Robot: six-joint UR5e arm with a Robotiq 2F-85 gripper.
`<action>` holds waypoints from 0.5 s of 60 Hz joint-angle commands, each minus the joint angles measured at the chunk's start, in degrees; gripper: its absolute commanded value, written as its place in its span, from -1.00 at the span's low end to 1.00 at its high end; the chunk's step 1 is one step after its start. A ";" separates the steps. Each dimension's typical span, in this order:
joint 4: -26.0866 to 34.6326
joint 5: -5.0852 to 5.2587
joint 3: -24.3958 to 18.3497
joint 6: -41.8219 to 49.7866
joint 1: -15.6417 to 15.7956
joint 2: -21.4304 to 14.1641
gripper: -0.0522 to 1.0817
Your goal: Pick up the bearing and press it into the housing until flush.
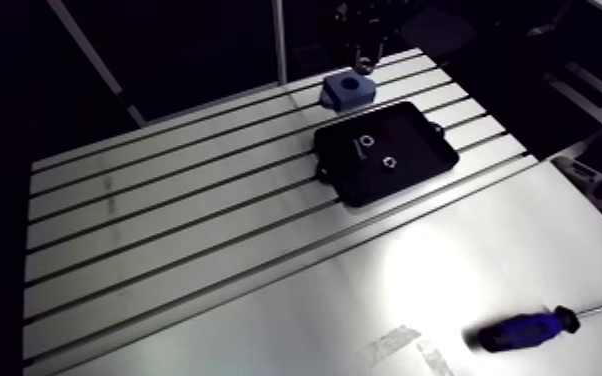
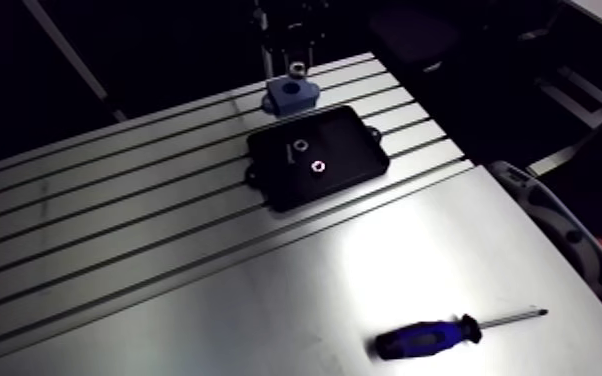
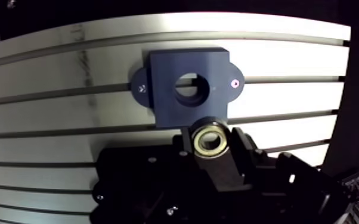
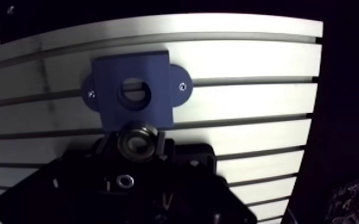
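A blue housing block (image 3: 185, 86) with a round bore and two screwed side ears lies on the slotted table (image 3: 50, 71). My gripper (image 3: 209, 142) is shut on a metal ring bearing (image 3: 209, 140), held between the fingertips just short of the housing's near edge and above it. In the arm view the housing (image 1: 347, 89) sits at the table's far end, directly under the gripper (image 1: 363, 62).
A black tray (image 1: 385, 152) holding a few small metal parts lies just beside the housing. A blue-handled screwdriver (image 1: 530, 327) lies on the smooth plate near the front right. The slotted table (image 1: 165, 220) stretches to the left.
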 commanded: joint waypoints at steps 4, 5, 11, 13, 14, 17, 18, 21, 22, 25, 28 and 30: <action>-0.14 0.03 -1.09 0.08 0.45 1.96 0.14; -0.14 -0.04 -1.26 0.08 0.55 2.15 0.14; -0.14 0.03 -1.55 0.08 0.73 2.69 0.14; -0.14 0.03 -1.63 0.08 0.82 2.85 0.14; -0.22 0.03 -1.72 0.08 0.83 2.95 0.14; -0.46 0.03 -1.81 0.08 0.92 3.13 0.14; -0.46 0.03 -1.81 0.08 0.92 3.13 0.14; -0.57 0.12 -1.99 0.08 0.92 3.47 0.14; -0.58 0.12 -2.00 0.08 1.00 3.64 0.14; -0.58 0.12 -2.07 0.08 1.01 3.82 0.14; -0.58 0.03 -2.25 0.08 1.01 4.17 0.14; -0.58 0.03 -2.41 0.08 1.01 4.27 0.14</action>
